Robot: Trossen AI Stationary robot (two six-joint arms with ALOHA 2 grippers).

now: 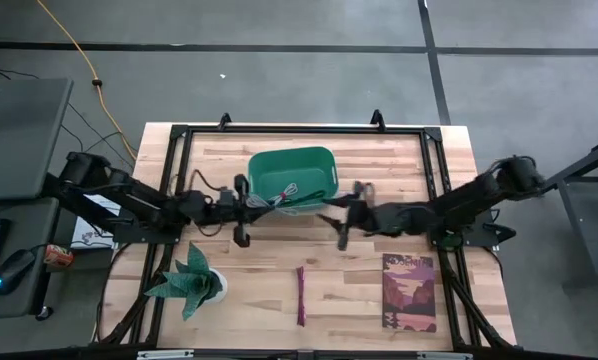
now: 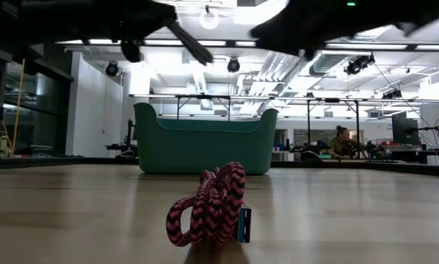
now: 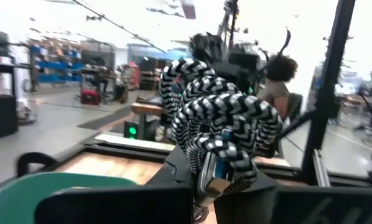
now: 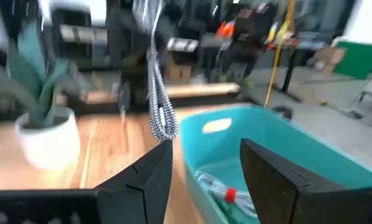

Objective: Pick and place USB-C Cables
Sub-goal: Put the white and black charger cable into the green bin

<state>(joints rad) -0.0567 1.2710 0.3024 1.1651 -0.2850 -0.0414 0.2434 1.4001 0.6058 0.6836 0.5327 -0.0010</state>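
My left gripper is shut on the grey black-and-white braided cable bundle, at the green bin's near left rim. The right wrist view shows this cable dangling beside the bin. My right gripper is open and touches nothing. It hovers off the bin's near right corner, and its fingers frame the bin. A white-and-red cable lies on the bin's floor. The maroon cable lies on the table near the near edge and shows large in the low view. A dark green cable shows in the bin. My left gripper pinches the grey cable bundle between its two fingers at the end with the connector. The coiled loops stand out beyond the fingertips. The bundle is lifted clear of the table and its free loop hangs slack by the bin's rim.
A potted plant in a white pot stands near the table's near left edge. A flat picture card lies near the near right. A black frame borders the table. Bare wood lies between plant and card around the maroon cable.
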